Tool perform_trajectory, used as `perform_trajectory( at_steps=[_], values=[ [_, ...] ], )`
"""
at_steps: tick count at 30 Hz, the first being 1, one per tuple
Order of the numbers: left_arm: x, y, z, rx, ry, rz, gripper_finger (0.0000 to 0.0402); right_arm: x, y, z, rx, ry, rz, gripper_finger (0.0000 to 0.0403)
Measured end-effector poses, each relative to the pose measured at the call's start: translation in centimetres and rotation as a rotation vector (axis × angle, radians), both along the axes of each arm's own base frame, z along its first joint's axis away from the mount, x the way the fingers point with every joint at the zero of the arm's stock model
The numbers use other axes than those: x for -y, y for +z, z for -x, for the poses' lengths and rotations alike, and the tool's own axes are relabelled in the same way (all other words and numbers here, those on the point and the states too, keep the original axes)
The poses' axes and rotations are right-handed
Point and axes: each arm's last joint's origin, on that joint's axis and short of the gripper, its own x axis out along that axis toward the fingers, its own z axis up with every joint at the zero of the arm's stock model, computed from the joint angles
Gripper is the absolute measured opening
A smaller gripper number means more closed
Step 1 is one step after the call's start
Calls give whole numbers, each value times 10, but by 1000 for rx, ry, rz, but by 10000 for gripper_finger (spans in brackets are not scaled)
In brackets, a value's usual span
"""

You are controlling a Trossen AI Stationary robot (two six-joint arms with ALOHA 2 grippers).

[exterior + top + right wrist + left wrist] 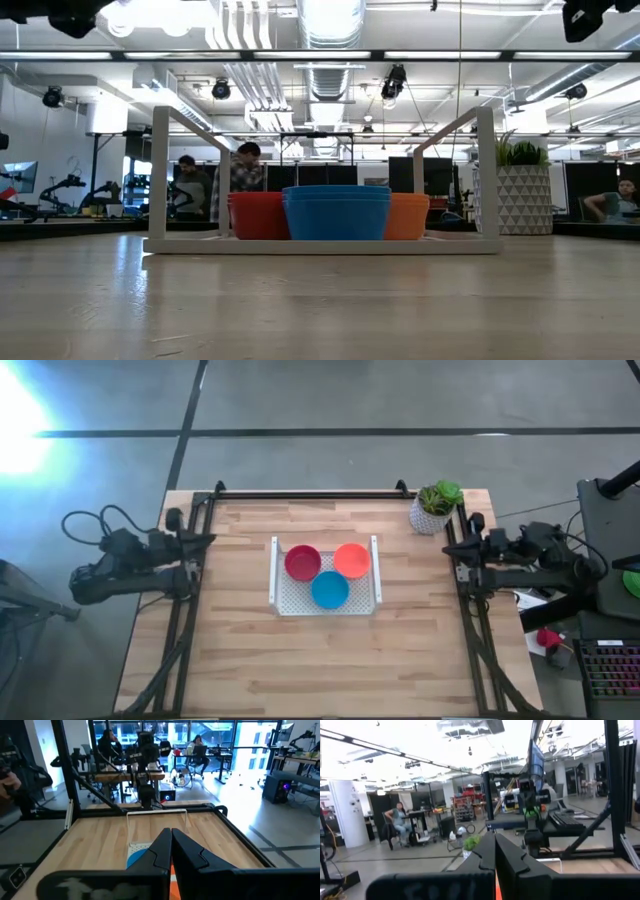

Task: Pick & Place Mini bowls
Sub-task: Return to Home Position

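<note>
Three mini bowls sit in a white perforated tray (277, 575) at the table's middle: a red bowl (302, 562), an orange bowl (351, 559) and a blue bowl (329, 590), each resting on its base. The low view shows the blue bowl (336, 212) in front, the red bowl (257, 214) and the orange bowl (408, 216) behind it. My left gripper (208, 541) is drawn back at the table's left edge, shut and holding nothing. My right gripper (447, 546) is drawn back at the right edge, shut and holding nothing.
A green plant in a white pot (434, 508) stands at the table's far right corner. A black rail (310, 493) runs along the far edge, and dark frame bars line the left and right edges. People sit and stand in the room beyond the table.
</note>
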Motion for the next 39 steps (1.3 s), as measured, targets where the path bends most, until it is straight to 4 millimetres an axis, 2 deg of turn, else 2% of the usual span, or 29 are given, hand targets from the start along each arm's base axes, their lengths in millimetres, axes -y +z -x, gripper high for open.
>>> perform_trajectory(
  at_steps=[2, 10, 21, 28, 39],
  values=[
    [1, 0, 5, 27, 0, -2, 0, 0, -1, 3, 25, 0, -2, 8],
    [0, -7, 1, -18, 14, 1, 0, -1, -1, 17, 102, 0, 3, 8],
    [-1, -12, -1, -32, 25, 3, 0, -1, -2, 22, 131, 0, 2, 8],
    [-1, -17, -4, -46, 24, 1, 0, -1, -4, 19, 127, 1, 2, 8],
    [-3, -47, -22, -52, 29, -30, 0, 0, -23, -3, 130, 0, 37, 8]
  ],
)
